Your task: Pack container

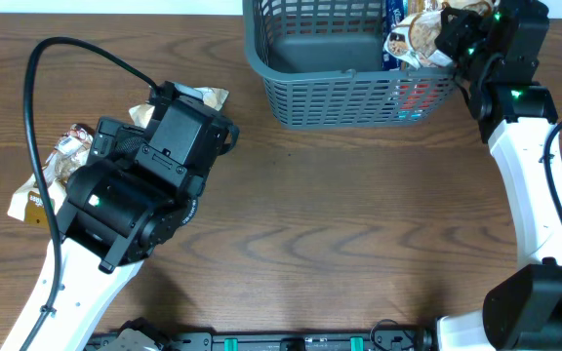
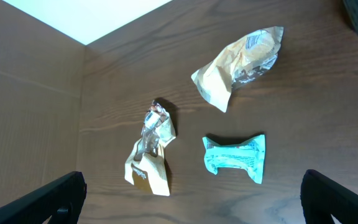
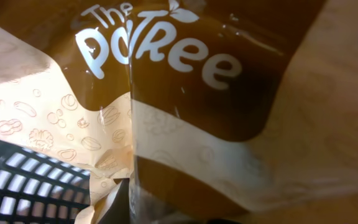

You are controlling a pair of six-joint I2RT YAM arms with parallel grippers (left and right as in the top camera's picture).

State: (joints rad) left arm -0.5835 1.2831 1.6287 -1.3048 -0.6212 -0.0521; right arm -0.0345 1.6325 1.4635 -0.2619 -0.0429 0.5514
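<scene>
Up by the far edge, the right pincer is hanging over the right end of the container with a brown and cream snack packet at its tip, likely so the packet can drop inside. That packet is filling the whole right wrist view and hiding the fingers, so I cannot tell if they are squeezing it. The left pincer is floating with its fingers wide apart above the table, where a cream packet, a light blue packet and a crumpled packet are lying, maybe to pick one. The overhead view is cutting off the container's far side.
</scene>
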